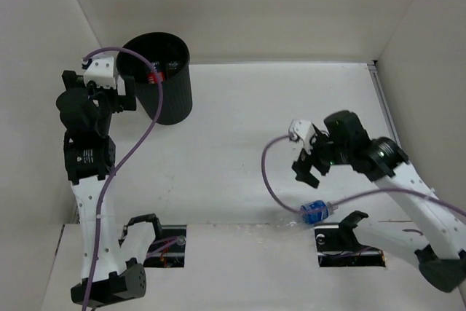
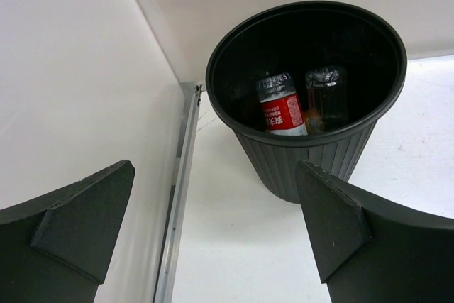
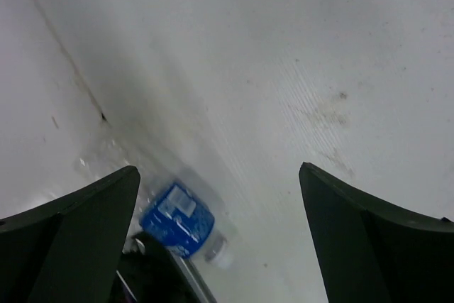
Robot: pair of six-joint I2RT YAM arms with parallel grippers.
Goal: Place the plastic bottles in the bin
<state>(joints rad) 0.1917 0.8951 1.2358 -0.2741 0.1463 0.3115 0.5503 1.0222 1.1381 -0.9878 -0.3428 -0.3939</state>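
Blue-label plastic bottle point(image 3: 177, 219) lies on desk point(image 3: 284, 69) just below my right pincer point(image 3: 218, 172), nearer one finger | pincer released, empty | seems light, thin-walled, slippery | I judge: grip across labelled middle, gently

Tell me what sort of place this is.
Probably a robot lab test cell: a white table boxed in by plain white walls, a left arm and right arm mounted at its near edge, a black bin as prop.
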